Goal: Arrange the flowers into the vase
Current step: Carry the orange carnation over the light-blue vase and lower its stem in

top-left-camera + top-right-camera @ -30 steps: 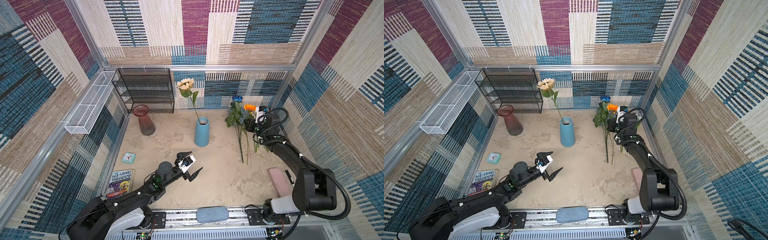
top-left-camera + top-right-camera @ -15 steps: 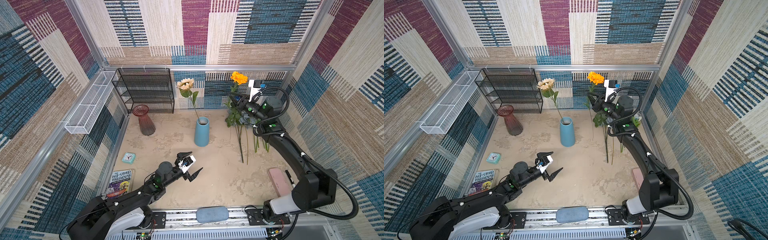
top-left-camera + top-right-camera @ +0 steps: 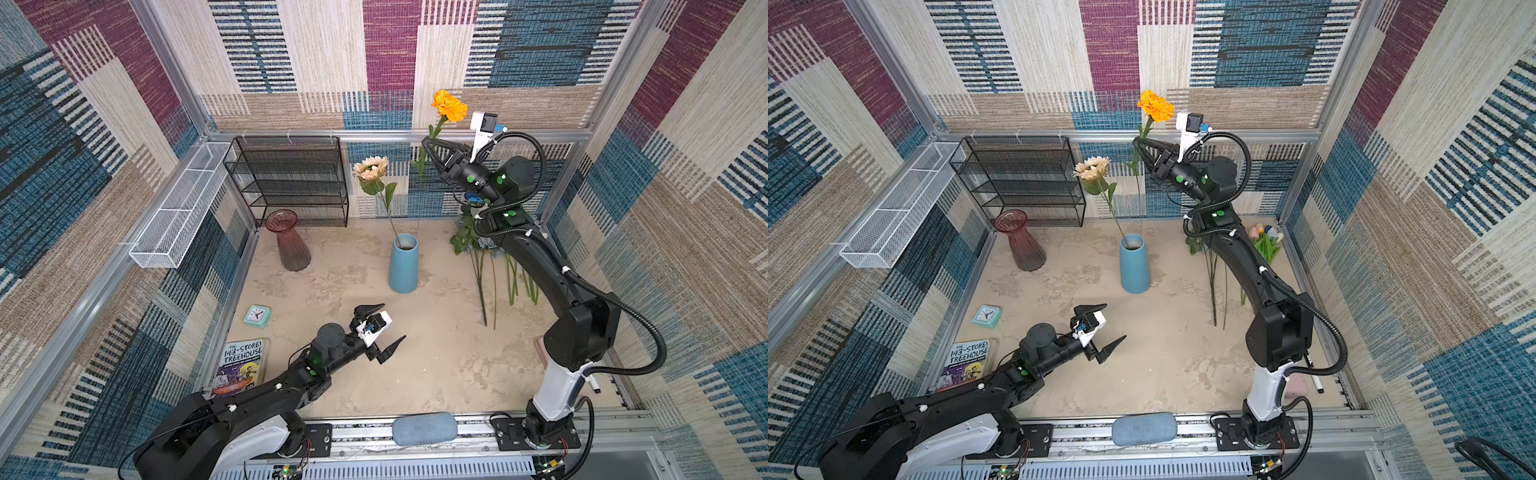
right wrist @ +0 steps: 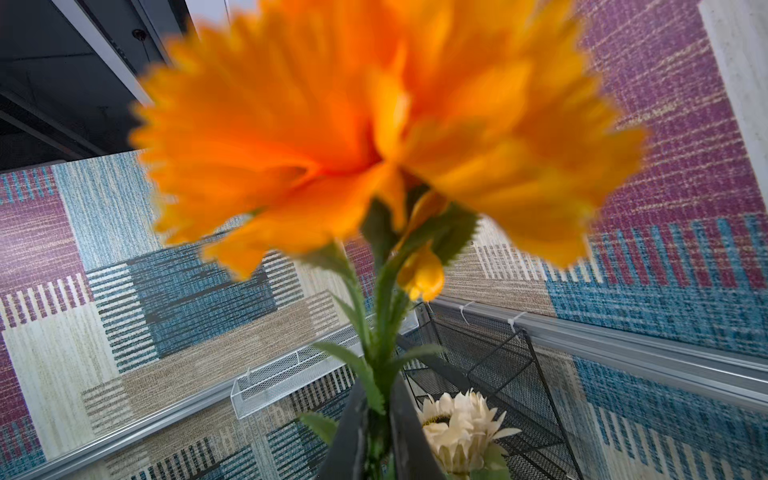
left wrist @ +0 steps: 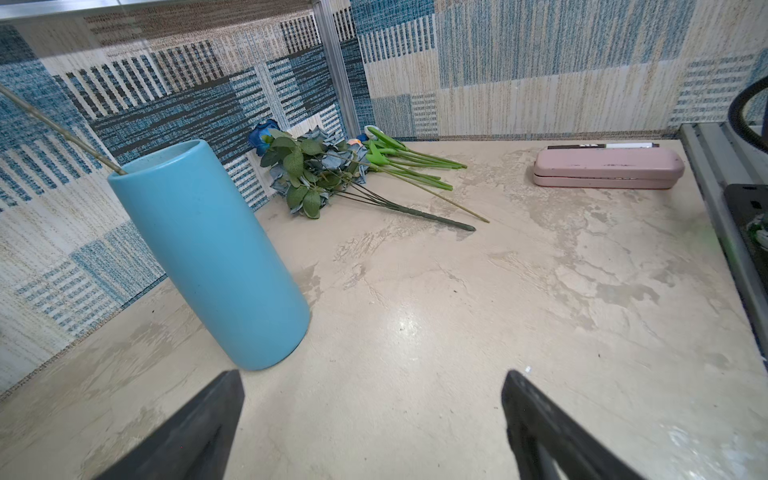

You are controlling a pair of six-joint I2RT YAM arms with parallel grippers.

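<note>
Right hand (image 3: pixel 428 141) is clamped on the stem of the orange bloom (image 3: pixel 449 106), a short way below the head. The bloom has ruffled orange petals and a green stem with leaves, is held upright high by the back wall, and looks close and blurred in the right wrist view. The stem hangs from the hand toward the mouth of the blue vase (image 3: pixel 403 266), which holds the cream sunflower (image 3: pixel 371 168); can't tell if the tip is inside. Left hand (image 3: pixel 390 322) sits low over the table (image 3: pixel 436 374) near the vase, jaws wide apart, and the other flowers (image 5: pixel 316 174) lie on the table in the far right corner.
</note>
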